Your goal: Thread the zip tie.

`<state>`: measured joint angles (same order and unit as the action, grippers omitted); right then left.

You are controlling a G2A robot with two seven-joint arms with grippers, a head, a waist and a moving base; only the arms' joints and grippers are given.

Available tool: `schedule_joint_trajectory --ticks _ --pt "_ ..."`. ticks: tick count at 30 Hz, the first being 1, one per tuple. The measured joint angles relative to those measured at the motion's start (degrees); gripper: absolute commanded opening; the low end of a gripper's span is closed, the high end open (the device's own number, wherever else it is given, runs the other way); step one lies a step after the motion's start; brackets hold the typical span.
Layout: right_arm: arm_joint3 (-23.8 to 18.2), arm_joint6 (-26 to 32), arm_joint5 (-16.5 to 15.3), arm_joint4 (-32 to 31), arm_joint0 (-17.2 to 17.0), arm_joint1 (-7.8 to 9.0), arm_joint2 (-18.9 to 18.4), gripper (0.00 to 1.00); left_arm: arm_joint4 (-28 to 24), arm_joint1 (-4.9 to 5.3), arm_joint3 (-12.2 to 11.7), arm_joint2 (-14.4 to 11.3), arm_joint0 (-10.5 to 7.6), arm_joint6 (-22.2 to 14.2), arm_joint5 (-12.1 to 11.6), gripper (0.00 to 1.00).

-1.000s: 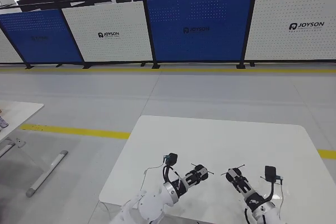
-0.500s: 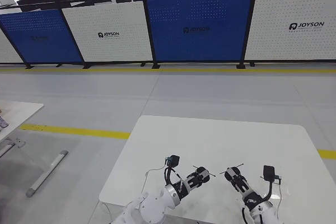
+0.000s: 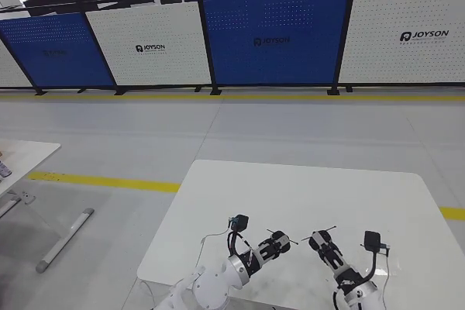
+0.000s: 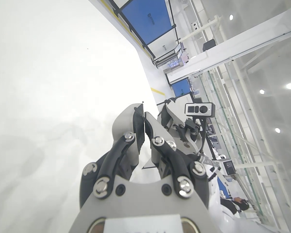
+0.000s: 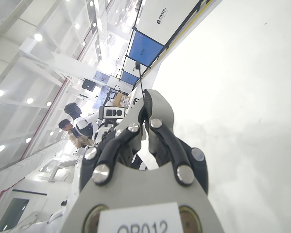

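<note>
- A white table (image 3: 294,186) stands on a pale workshop floor, with blue and white wall panels (image 3: 275,43) behind it.
- Near the table's front edge, the left gripper (image 3: 276,243) has its jaws pressed together on a thin dark strip. This seems to be the head end of a zip tie (image 3: 291,240), facing the right gripper.
- A small gap separates the two grippers, which point toward each other.
- The right gripper (image 3: 320,240) pinches another zip tie with its pointed end toward the left gripper, and the tie's square head (image 5: 137,64) sticks out past the fingertips.
- The step in hand looks like lining up the pointed end with the head. Nothing appears threaded yet.
- The next move calls for closing the gap slowly, with the tip aimed straight at the head's slot.
- The slot is too small to see, and the tip shows only as a speck. The grippers seem to hold two separate pieces.
</note>
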<state>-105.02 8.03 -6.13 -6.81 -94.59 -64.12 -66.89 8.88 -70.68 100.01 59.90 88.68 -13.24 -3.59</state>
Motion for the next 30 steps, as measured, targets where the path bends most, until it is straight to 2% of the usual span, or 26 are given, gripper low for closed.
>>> schedule_joint_trajectory --ticks 7,12,20,26,30 --pt "2.73 1.73 -7.02 -1.51 -0.85 0.02 -0.10 0.00 0.00 0.00 0.00 0.00 0.00 0.00 0.00 0.00" --pt "3.85 1.57 -8.37 -1.45 -0.23 -0.14 -0.17 0.00 0.00 0.00 0.00 0.00 0.00 0.00 0.00 0.00" --pt "3.86 1.40 -8.14 -1.47 -0.23 -0.16 -0.18 0.00 0.00 0.00 0.00 0.00 0.00 0.00 0.00 0.00" --pt "3.31 -3.30 -1.71 -5.23 0.15 -0.91 1.91 0.00 0.74 -0.02 -0.01 -0.29 -0.12 0.75 -0.15 0.00" --pt "3.40 -3.38 -0.07 -6.35 0.76 -1.28 3.22 0.00 4.98 -0.02 0.18 -1.18 0.13 4.15 -1.53 0.00"
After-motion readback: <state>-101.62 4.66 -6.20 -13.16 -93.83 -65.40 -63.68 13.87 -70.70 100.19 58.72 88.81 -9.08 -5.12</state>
